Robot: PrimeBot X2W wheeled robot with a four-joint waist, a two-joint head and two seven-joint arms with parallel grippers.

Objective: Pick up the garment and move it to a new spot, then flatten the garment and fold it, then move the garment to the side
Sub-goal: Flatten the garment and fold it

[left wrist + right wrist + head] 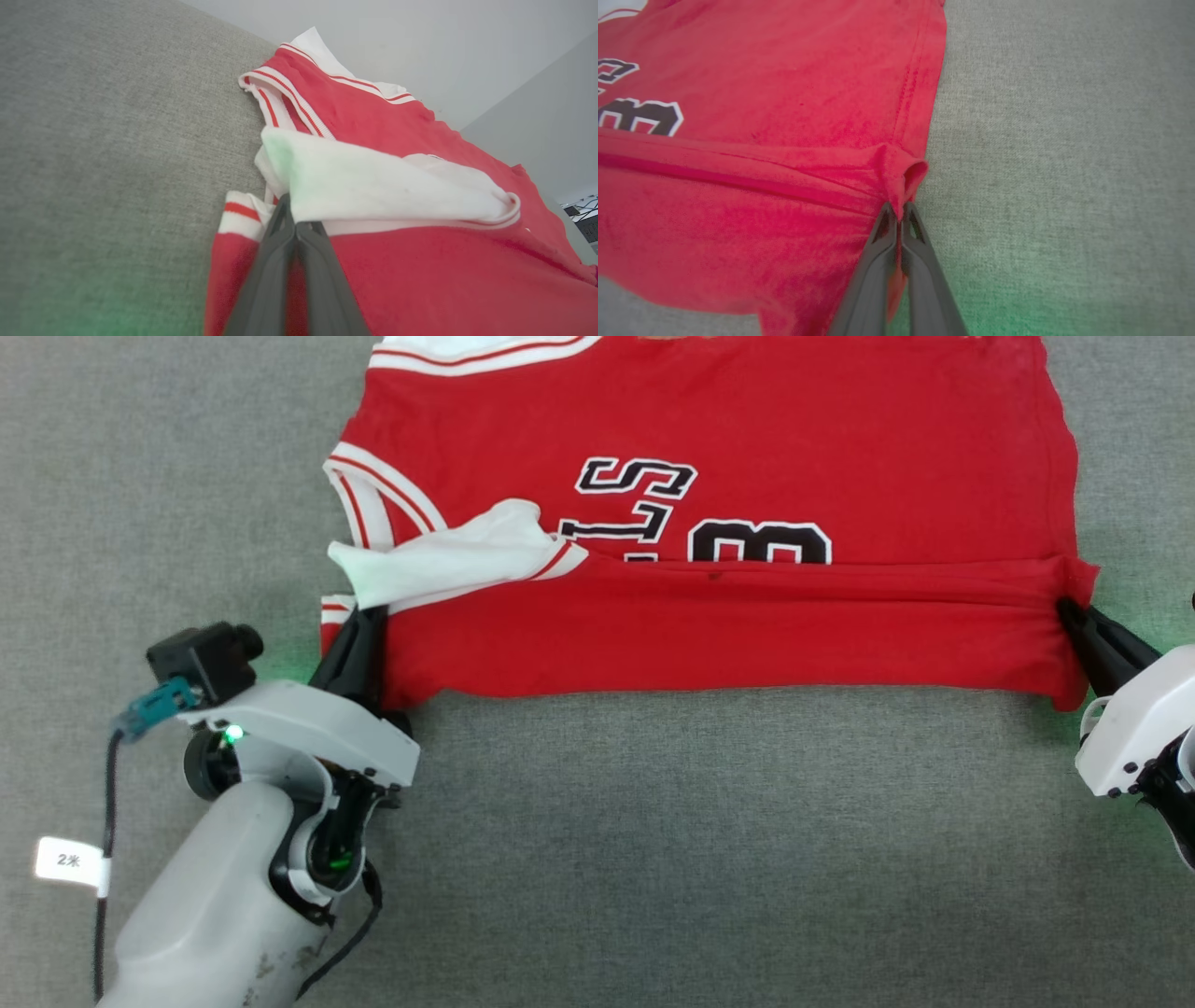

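Both pairs of jaws are pressing together on cloth: the left gripper [371, 619] is pinching the left end of a turned-over flap, just under a loose white sleeve [448, 565], and the right gripper [1067, 609] is pinching the flap's right end. Between them the bright red soft-knit short-sleeved shirt with white, red-striped bands [747, 448] is lying on the grey woven surface [653, 849], with the flap's long axis running left to right and the body spreading toward the surface's far edge. Neither arm seems nearer, so the fold is likely depending on both carrying evenly away from the robot.
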